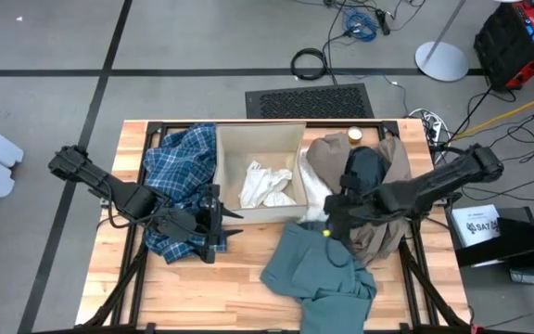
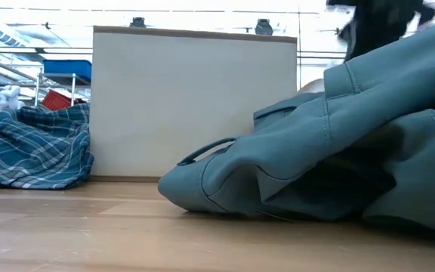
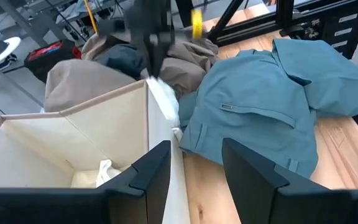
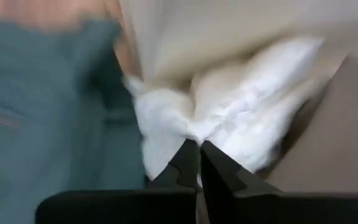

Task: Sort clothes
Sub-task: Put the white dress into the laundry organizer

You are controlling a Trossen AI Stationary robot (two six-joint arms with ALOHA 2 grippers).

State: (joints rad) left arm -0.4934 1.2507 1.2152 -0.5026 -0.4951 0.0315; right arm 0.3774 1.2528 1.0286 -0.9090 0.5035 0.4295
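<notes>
High view, tabletop: wooden, carrying a cardboard box at its far middle.
High view, box contents: a white piece lies inside.
High view, plaid shirt: heaped against the box's left wall.
High view, teal piece: spread on the near side, right of centre, one end hanging over the front edge.
High view, taupe piece: piled right of the box, with a dark piece on top of it.
High view, white cloth: a strip of it shows just beside the box's right wall.
High view, left tool: over the near edge of the plaid shirt, by the box's near-left corner.
High view, right tool: over the clothes pile right of the box, at the teal piece's far edge.
Low view: the box stands behind; plaid shirt to its left, teal piece bulking large at right.
Left wrist view, left tool: fingers spread, holding nothing, aimed along the box wall toward the teal piece.
Right wrist view, right tool: fingers pressed together with their tips in the white cloth; whether any fabric is caught between them cannot be told.
</notes>
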